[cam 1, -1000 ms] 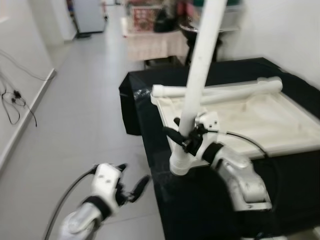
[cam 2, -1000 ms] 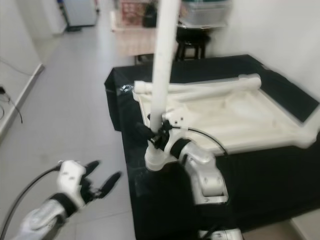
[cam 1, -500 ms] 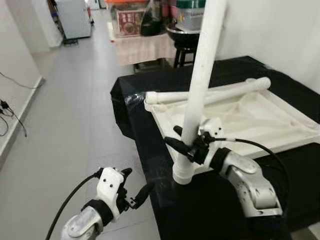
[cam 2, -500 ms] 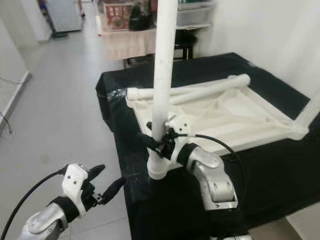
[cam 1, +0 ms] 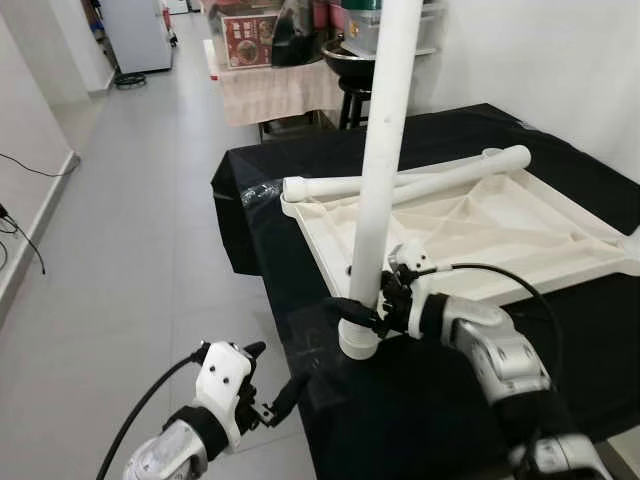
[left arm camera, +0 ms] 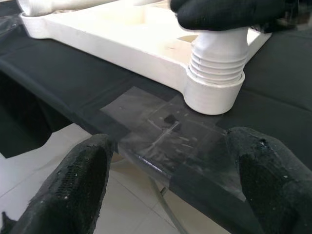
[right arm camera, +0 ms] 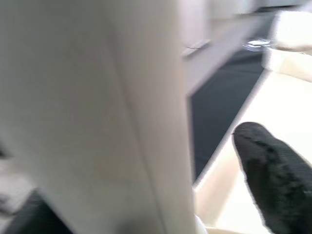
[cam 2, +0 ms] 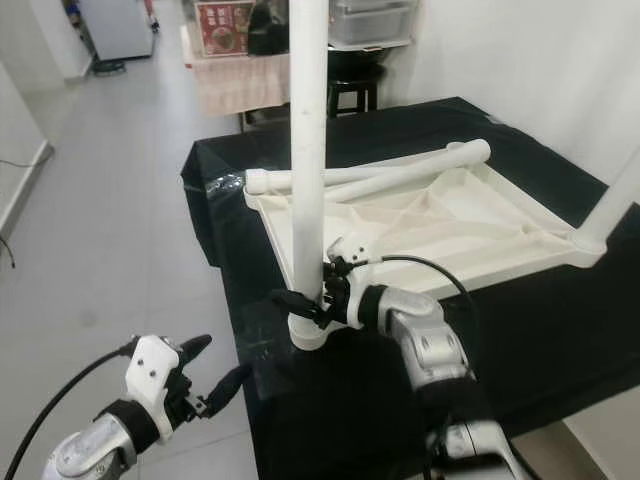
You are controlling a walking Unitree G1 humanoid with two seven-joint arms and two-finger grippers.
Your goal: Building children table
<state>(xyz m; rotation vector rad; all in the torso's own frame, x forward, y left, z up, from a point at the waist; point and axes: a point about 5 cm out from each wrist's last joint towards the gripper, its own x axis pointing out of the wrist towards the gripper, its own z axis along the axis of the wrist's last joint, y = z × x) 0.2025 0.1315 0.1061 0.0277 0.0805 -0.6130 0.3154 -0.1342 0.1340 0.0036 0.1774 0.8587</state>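
— How is the right end effector [cam 1: 362, 312] seen?

— It is closed around the base of the upright white leg [cam 1: 383, 170], just above the ribbed end seated in the corner socket [left arm camera: 213, 95]. One black finger [right arm camera: 273, 183] is pressed beside the blurred white tube in the right wrist view.

— And the left end effector [cam 1: 272, 385]?

— It is held low at about 7 o'clock from the socket, over the grey floor [cam 1: 120, 250], with its two fingers spread wide and nothing between them. In the left wrist view the socket corner is framed between the two pads [left arm camera: 80, 183].

— Where is the task's thing placed?

— The white tabletop [cam 1: 480, 235] is laid underside up on the table [cam 1: 420, 400], which is draped in black cloth. The gripped leg is stood at its near-left corner, at about 8 o'clock from the tabletop's middle. Two loose white legs [cam 1: 420, 180] are laid across its far edge, at 12 o'clock. A further leg [cam 2: 618, 196] is seen rising at the right corner, at 3 o'clock. A patch of clear tape [left arm camera: 168, 131] is stuck on the cloth by the socket.
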